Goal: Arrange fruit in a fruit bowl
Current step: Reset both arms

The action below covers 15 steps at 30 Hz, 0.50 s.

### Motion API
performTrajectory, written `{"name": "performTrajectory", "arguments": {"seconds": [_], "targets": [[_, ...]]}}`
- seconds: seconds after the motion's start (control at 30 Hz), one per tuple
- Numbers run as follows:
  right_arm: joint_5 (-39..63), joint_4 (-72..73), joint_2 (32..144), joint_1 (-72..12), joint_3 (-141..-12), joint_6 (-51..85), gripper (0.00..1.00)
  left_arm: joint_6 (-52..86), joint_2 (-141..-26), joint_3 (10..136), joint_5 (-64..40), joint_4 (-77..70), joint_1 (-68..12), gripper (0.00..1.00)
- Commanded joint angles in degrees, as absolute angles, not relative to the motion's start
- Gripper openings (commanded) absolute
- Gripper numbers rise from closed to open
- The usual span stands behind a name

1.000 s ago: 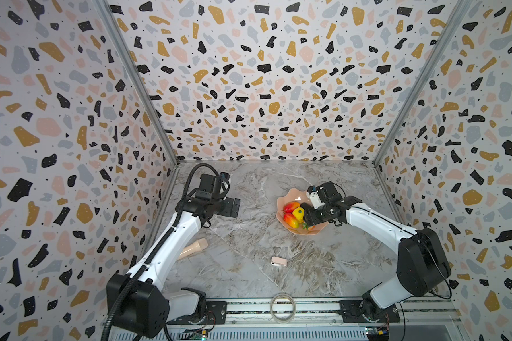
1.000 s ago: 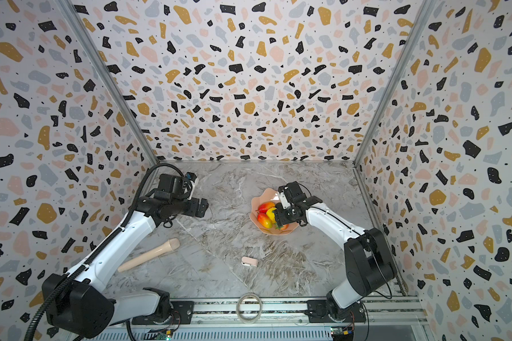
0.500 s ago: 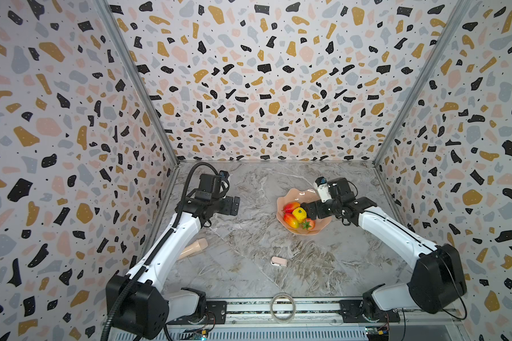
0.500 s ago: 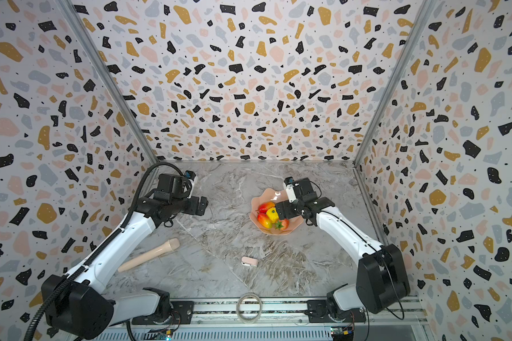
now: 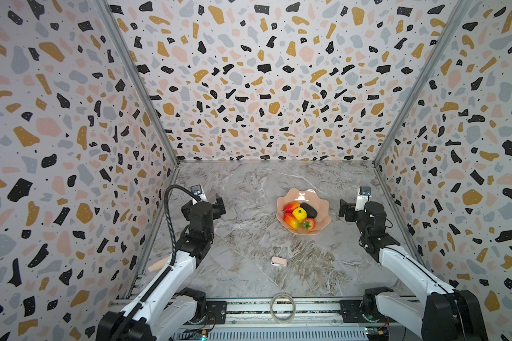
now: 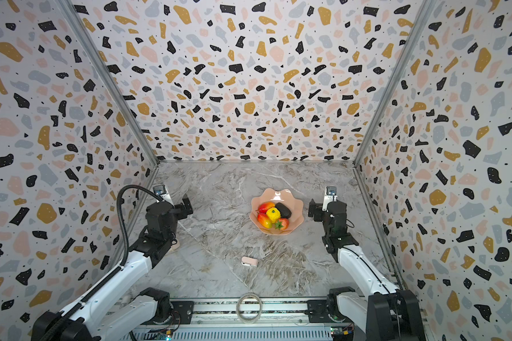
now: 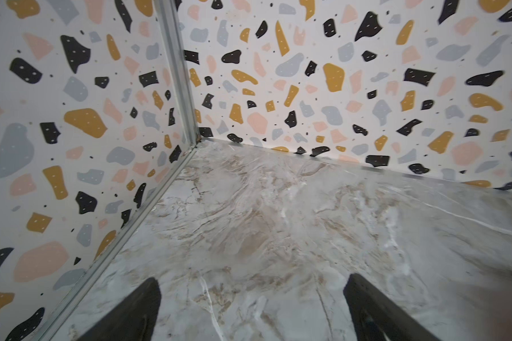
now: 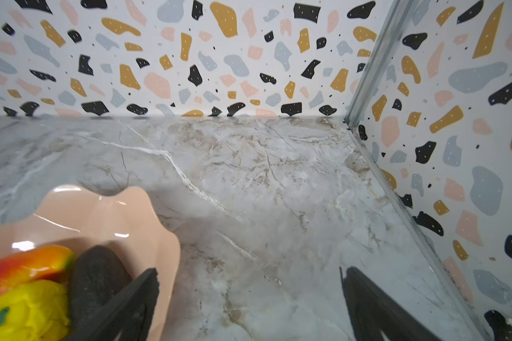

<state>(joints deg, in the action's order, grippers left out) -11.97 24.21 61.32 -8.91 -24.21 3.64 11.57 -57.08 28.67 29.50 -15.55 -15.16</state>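
Observation:
The peach-pink fruit bowl (image 5: 302, 193) (image 6: 277, 193) stands on the marble floor, right of centre. In it lie the fruit: two red-yellow mangoes (image 5: 291, 206) (image 5: 290, 220), a bumpy yellow one (image 5: 299, 214), a dark oval (image 5: 309, 210) and a strawberry (image 5: 309, 223). My right gripper (image 5: 345, 211) (image 8: 249, 273) is open and empty, just right of the bowl, clear of its rim. The right wrist view shows the bowl (image 8: 101, 212) with the dark oval (image 8: 98, 274) beside one finger. My left gripper (image 5: 218, 203) (image 7: 250, 283) is open over bare floor at the left.
A pale pink clip (image 5: 279, 261) lies on the floor in front of the bowl. A beige cylinder (image 5: 158, 264) lies by the left wall, partly behind my left arm. A tape ring (image 5: 283, 307) sits on the front rail. Patterned walls close in three sides.
My right gripper opened wide and drew back from above the bowl to its right side. The dark oval now shows uncovered in the bowl. The left arm has also drawn back.

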Motion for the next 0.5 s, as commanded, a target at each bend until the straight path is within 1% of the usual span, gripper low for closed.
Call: {"name": "performTrajectory", "arguments": {"seconds": [0.0,0.17,0.2,0.23,0.27,0.33,0.47], "targets": [[-17.7,39.1,61.9,-8.6,-20.6,1.3,0.99,8.4,-61.4,24.1,34.3,-31.9,-15.3,1.0],[-13.3,52.4,65.0,-7.7,-13.5,1.8,0.99,6.8,-65.0,16.1,36.3,-47.8,-15.2,1.0],[-12.8,54.7,66.4,-7.4,-12.6,2.1,0.99,7.5,-65.3,15.4,36.8,-48.9,-14.8,0.99],[-12.6,56.8,67.8,-7.2,-12.0,2.3,0.99,8.0,-65.0,16.3,35.3,-46.4,-13.8,1.0],[-12.5,58.9,69.7,-6.9,-11.6,1.9,0.99,7.4,-65.2,17.1,33.7,-45.3,-12.7,0.99],[-12.7,62.8,73.8,-6.6,-11.1,1.8,0.99,4.6,-65.5,17.0,33.6,-46.3,-12.6,1.0],[-12.3,74.8,83.4,-5.8,-9.3,1.9,0.99,1.3,-66.6,12.9,34.0,-52.3,-12.3,1.0]]}}
